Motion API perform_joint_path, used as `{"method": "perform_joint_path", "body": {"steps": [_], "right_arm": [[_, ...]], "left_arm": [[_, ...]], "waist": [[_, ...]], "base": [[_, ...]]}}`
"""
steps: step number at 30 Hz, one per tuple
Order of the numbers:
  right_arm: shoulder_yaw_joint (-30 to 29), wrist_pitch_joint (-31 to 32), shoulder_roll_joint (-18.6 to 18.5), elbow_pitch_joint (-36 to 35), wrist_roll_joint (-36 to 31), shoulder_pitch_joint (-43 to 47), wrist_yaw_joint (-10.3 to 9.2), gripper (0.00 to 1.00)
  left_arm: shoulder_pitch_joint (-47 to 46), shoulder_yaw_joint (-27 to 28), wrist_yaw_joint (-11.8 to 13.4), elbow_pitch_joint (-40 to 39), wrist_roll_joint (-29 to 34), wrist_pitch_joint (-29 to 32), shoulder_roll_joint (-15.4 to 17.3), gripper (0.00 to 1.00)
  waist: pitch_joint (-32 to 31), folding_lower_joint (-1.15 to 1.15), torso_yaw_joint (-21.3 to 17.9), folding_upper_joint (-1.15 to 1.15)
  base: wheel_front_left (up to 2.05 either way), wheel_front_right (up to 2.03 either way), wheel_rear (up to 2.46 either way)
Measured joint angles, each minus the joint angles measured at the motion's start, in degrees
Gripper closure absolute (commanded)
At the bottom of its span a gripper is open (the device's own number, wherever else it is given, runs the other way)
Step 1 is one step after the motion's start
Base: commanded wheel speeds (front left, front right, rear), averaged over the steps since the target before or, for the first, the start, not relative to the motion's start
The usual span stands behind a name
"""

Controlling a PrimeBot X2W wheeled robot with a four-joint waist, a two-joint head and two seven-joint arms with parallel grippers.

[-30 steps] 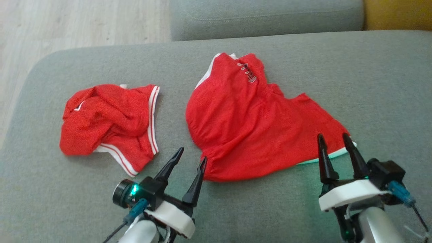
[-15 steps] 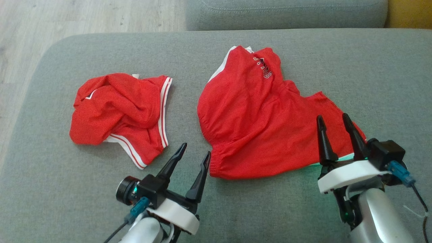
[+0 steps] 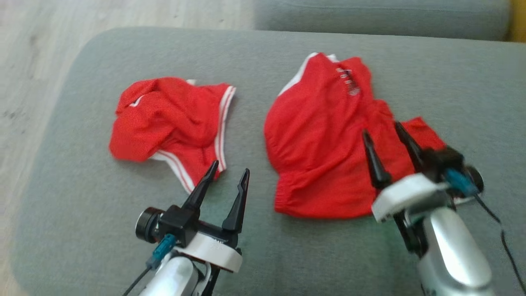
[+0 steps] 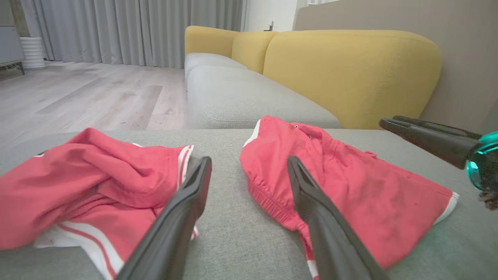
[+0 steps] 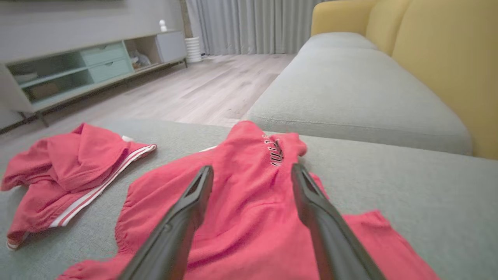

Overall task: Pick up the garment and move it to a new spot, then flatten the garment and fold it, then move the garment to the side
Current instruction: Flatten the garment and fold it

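Leftmost, pale wood floor borders a grey sofa seat. On the seat lies a crumpled red garment with white stripes along its hem. Just right of that hem is the left gripper, fingers spread wide and empty, over bare cushion between the two pieces of clothing.

Next comes the larger red garment, near the middle of the seat. Its gathered waistband is toward the robot. Its long axis runs away toward the far cushion, ending in a leg with white trim and dark lettering too blurred to read. A second leg spreads rightward. Over that part is the right gripper, fingers wide apart and holding nothing.

Yellow backrests, grey curtains and a low cabinet stand around.
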Motion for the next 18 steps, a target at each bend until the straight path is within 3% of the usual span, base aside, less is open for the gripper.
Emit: {"method": "perform_joint_path", "body": {"steps": [4,10,18], "right_arm": [[2.71,6.65,-0.3,3.63,-2.23,-6.28,0.0,0.0],[7.05,17.15,-3.81,15.02,0.32,-16.18,0.0,0.0],[6.61,22.74,-5.44,29.04,2.22,-28.17,0.0,0.0]], "left_arm": [[-0.01,1.56,-0.26,-0.42,0.48,-0.01,-0.99,0.0],[-0.02,1.86,-2.1,-0.09,1.4,-0.1,-3.18,0.0],[-0.13,1.88,-4.14,1.15,1.93,-0.15,-4.89,0.0]], "waist": [[0.97,0.0,2.81,0.0],[2.71,0.0,7.35,0.0],[5.29,0.0,13.4,0.0]], "base": [[0.0,0.0,0.0],[0.0,0.0,0.0],[0.0,0.0,0.0]]}}
